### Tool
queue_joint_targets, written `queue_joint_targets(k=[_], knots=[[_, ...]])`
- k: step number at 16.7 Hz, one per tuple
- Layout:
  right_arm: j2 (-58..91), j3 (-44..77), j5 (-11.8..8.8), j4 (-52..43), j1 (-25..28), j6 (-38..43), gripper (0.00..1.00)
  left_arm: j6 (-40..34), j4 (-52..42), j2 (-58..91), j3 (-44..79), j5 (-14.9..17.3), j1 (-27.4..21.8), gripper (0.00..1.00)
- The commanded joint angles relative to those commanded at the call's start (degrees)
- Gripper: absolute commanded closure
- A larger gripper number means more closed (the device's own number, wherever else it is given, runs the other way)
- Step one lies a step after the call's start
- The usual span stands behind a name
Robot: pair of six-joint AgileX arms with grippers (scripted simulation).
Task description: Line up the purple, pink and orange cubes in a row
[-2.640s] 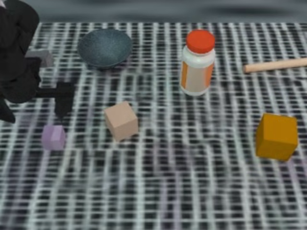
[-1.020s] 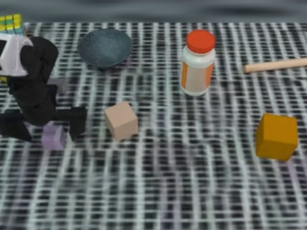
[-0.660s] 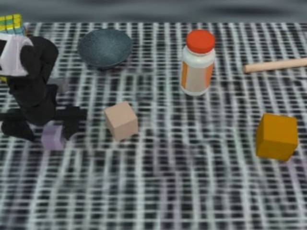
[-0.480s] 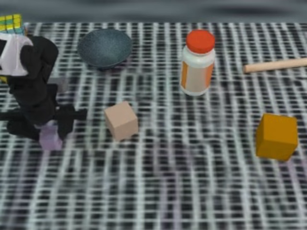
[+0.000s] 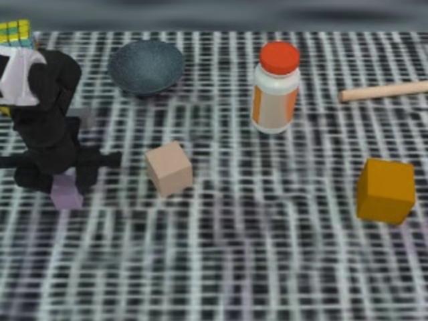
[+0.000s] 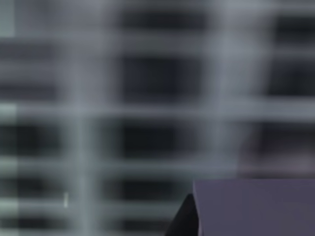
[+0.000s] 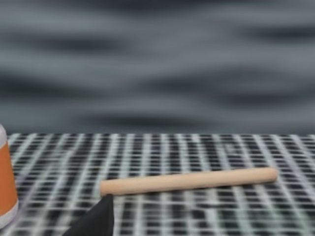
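The small purple cube (image 5: pixel 67 194) sits at the table's left, its top partly hidden by my left gripper (image 5: pixel 61 179), which is down over it and shut on it, one black finger on each side. In the left wrist view the purple cube (image 6: pixel 256 206) fills a corner with a dark finger (image 6: pixel 184 221) against its side. The pink cube (image 5: pixel 169 168) stands alone to the right of it. Far to the right lies the large orange cube (image 5: pixel 384 190). My right arm is out of the top view; only a dark part of my right gripper (image 7: pixel 96 221) shows.
A dark bowl (image 5: pixel 146 65) is at the back left, and a white bottle (image 5: pixel 275 87) with a red cap at the back middle. A wooden dowel (image 5: pixel 384 90) lies back right. A multicoloured puzzle cube (image 5: pixel 15 32) sits in the far left corner.
My left gripper came over the purple cube, lowered round it and drew its fingers in against it. The cube shifted slightly left. Pink and orange cubes have not moved.
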Motion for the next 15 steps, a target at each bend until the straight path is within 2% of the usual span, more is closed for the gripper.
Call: queue_joint_targets(k=[4,11,15], knots=[[0.0,0.0,0.0,0.0,0.0,0.0,0.0,0.2,-2.0,-2.6,1.5,-0.3,0.1,1.0],[0.0,0.0,0.0,0.0,0.0,0.0,0.0,0.0,-14.8,-8.3,8.4,-0.4,1.1,1.0],[0.0,0.0,0.0,0.0,0.0,0.0,0.0,0.1,-15.2,-8.5,8.5,-0.4,0.9,1.0]])
